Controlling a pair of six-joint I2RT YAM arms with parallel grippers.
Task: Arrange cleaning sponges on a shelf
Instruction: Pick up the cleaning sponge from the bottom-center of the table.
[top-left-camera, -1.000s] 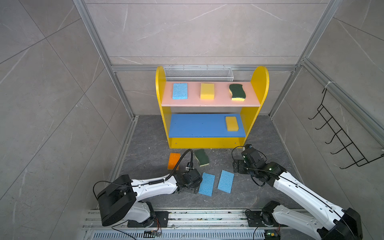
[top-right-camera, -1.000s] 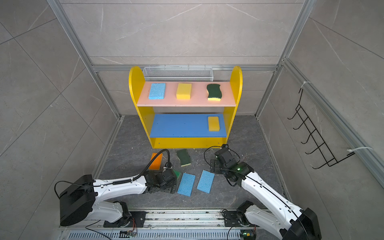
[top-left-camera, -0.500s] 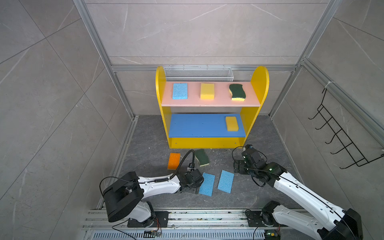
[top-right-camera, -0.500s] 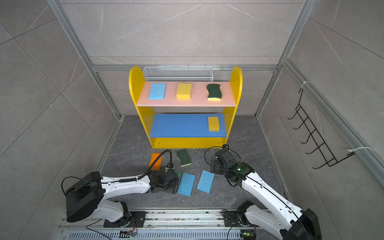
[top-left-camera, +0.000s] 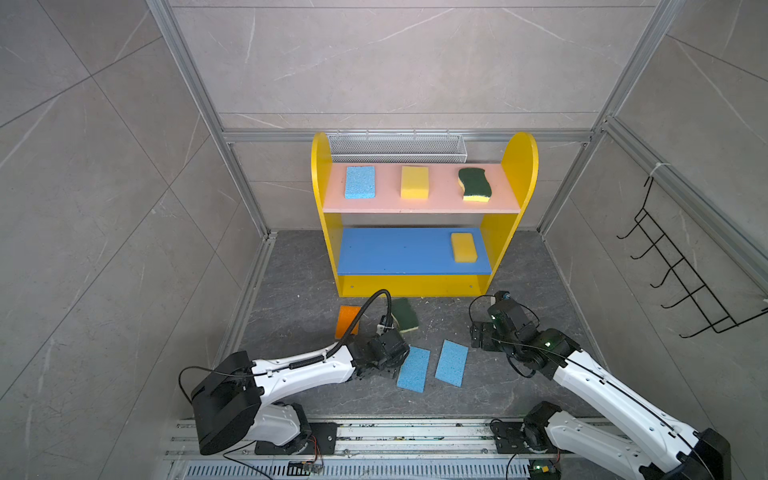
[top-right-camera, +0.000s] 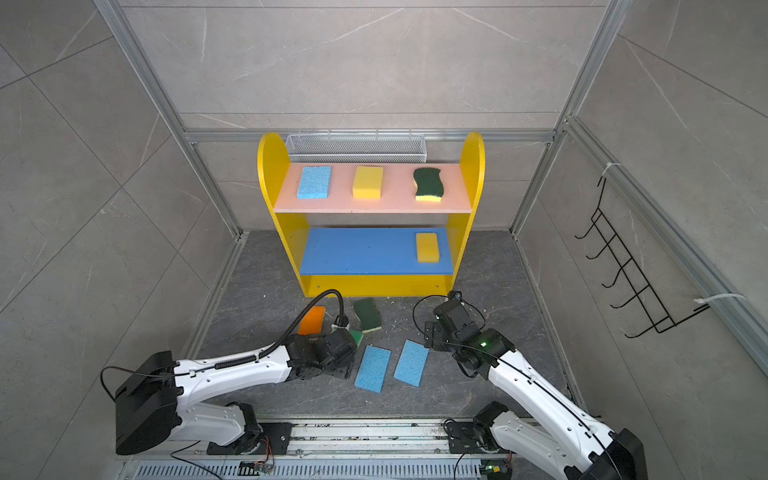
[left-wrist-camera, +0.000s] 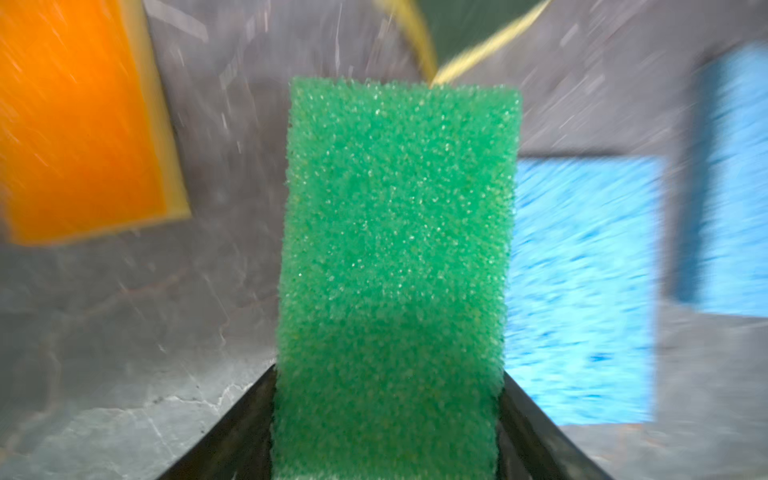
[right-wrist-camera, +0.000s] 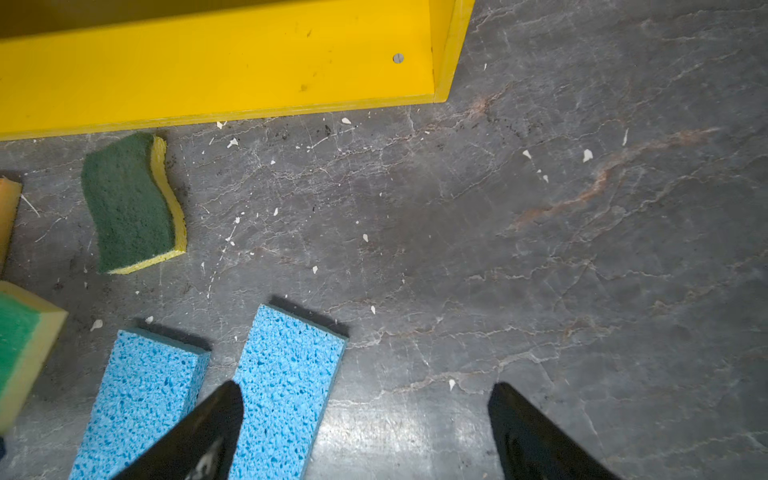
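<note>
Your left end effector (left-wrist-camera: 388, 374) is clamped on the bright green sponge (left-wrist-camera: 395, 228), with the jaws pressing its long sides near one end and most of the block jutting out ahead. That foam is soft, so I judge it could sag or twist in the pinch, then catch the shelf (top-left-camera: 415, 286) edge as you reach for the blue board (top-left-camera: 395, 249). You have it low by the worktop (right-wrist-camera: 540, 249), between the orange sponge (left-wrist-camera: 75, 124) and a light blue sponge (left-wrist-camera: 582, 291). Your right end effector (right-wrist-camera: 365, 390) stands apart and holds nothing.
</note>
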